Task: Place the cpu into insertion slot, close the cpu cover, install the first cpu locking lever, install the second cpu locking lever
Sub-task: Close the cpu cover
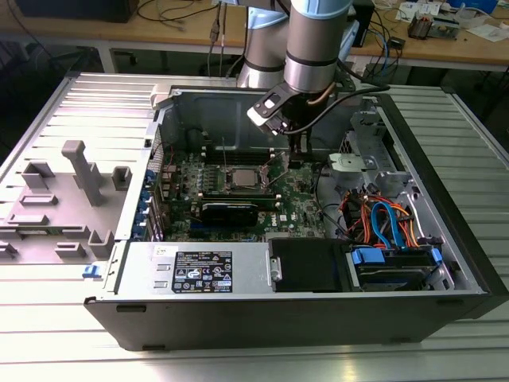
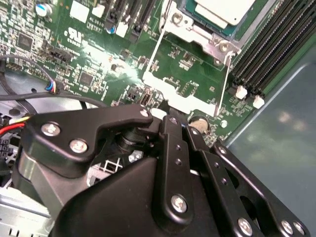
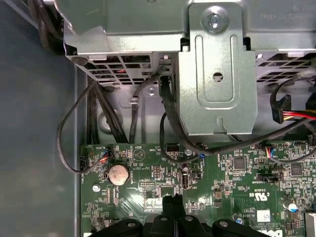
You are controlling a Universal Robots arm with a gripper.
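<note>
The cpu [image 2: 224, 9] lies at the far end of the second wrist view, so the nearer things come first. Closest is the gripper [image 2: 165, 118]. In the first wrist view its fingers [image 3: 174, 205] are drawn together with no gap, low over the green circuit board [image 3: 237, 197]. They pinch nothing.

Just beyond the gripper, on the side towards the insertion slot [image 2: 207, 42], the cpu cover [image 2: 180, 98] is swung open away from the slot. Bare board shows through its window, and its free edge is very near the fingertips. Beyond the cover, the cpu sits inside the insertion slot, silver top up and seemingly flat. Beside the slot run the long black memory slots [image 2: 276, 44].

The chip looks light, rigid and smooth-topped. Its underside and the socket contacts are probably delicate, so only its edges are safe to hold. The cover is thin, hinged sheet metal and likely springy, so it is best pushed at the free edge, far from the hinge.
</note>
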